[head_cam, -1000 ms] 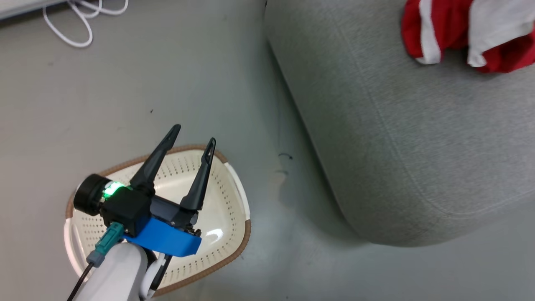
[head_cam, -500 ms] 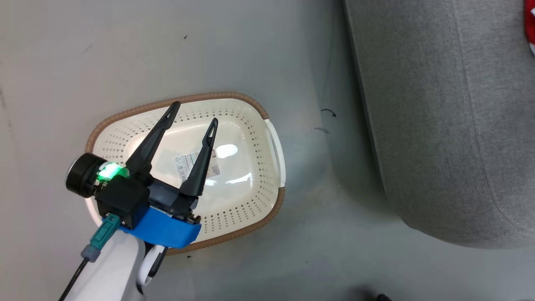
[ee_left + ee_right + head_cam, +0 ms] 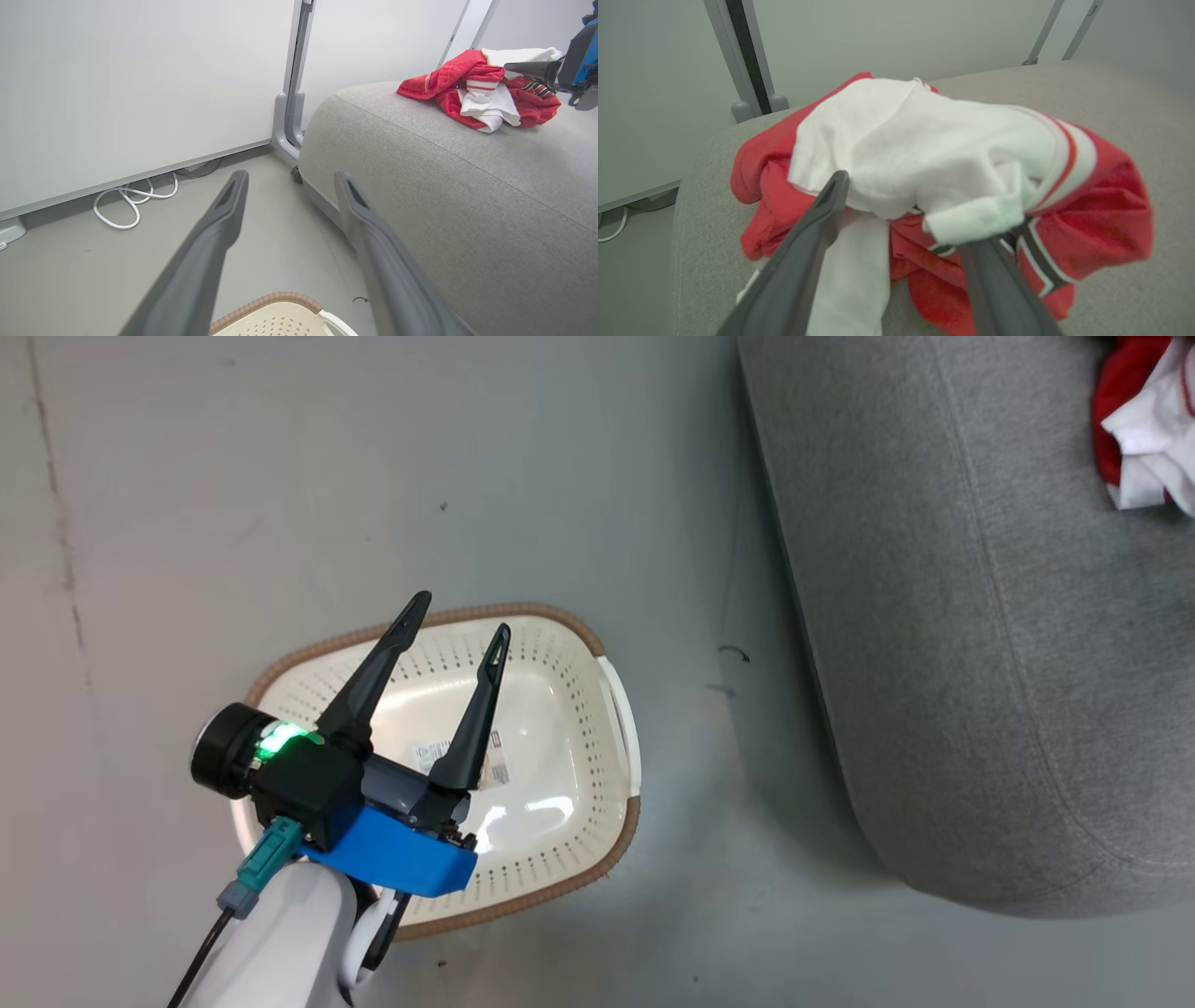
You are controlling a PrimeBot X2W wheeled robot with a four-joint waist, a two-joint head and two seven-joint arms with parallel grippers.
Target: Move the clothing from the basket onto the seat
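Head view looks down on the grey floor, where the cream laundry basket stands to the left of the light grey sofa, near it but not touching. The basket's brown woven-look rim and the white handle on its sofa side show plainly, and a printed label lies on its glossy bottom. The left gripper hangs above the basket with its two dark fingers spread wide and nothing between them. A green light glows at its wrist. The clothing lies on the sofa at the far right, a crumpled heap of red and white cut by the picture's edge.

Right wrist view is close on that heap. The right gripper has its fingers well apart. One lies bare against red cloth, and the tip of the other is hidden under a white fold that drapes over it. A dark trim edged in white runs beside the hidden tip. The fingers are not pinched together, and I cannot tell whether the fold is caught on the covered one.

Left wrist view has the left gripper's spread fingers pointing over the floor toward the sofa's rounded end, with the basket's rim just below them. The heap rests on the sofa's top, and a dark finger of the right gripper reaches into it from the right. Beyond stand a white wall panel and a grey metal post, with a looped white cable on the floor at the foot of the wall.
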